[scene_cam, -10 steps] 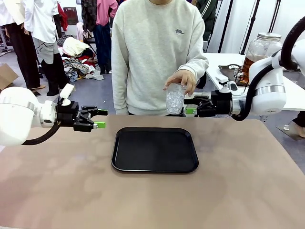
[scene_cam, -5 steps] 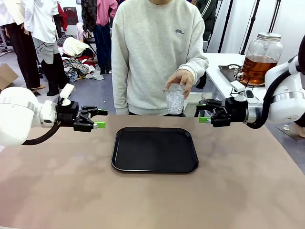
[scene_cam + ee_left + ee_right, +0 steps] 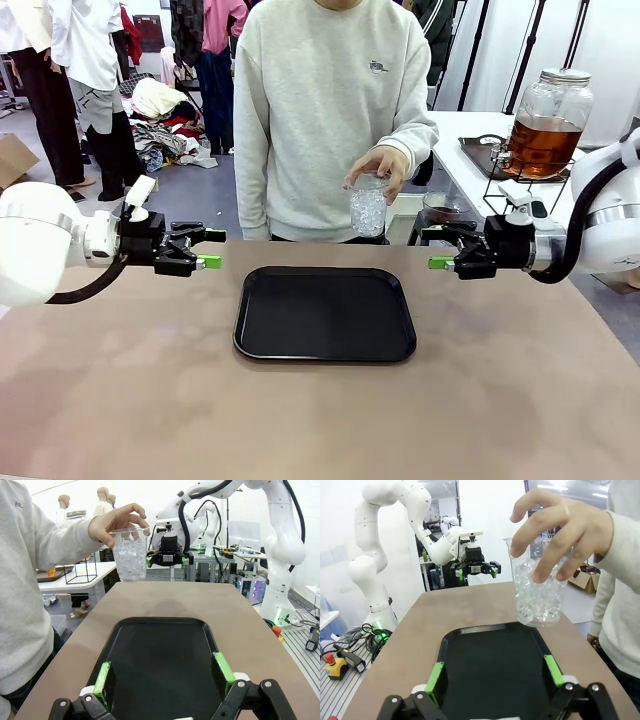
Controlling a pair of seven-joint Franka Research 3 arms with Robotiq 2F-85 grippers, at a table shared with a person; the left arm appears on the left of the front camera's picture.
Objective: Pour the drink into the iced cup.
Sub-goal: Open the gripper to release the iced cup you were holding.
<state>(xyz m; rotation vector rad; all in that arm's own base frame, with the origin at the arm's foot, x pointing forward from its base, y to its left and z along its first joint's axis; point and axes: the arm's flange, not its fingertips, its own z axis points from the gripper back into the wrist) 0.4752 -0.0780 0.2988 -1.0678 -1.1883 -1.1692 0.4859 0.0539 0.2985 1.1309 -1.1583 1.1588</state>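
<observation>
I'm holding both tools released and empty: left tool [image 3: 208, 249] hovering left of the black tray [image 3: 325, 313], right tool [image 3: 439, 248] hovering right of it. The person's hand [image 3: 381, 166] is holding the iced cup [image 3: 367, 207] by its rim, above the counter's [image 3: 320, 420] far edge, not yet set down. The drink [image 3: 540, 143] is sitting in a jar on a side table behind my right arm, well apart. I'm judging it best to wait until the cup is resting on the tray, then fetch the jar and pour slowly, keeping the cup steady.
</observation>
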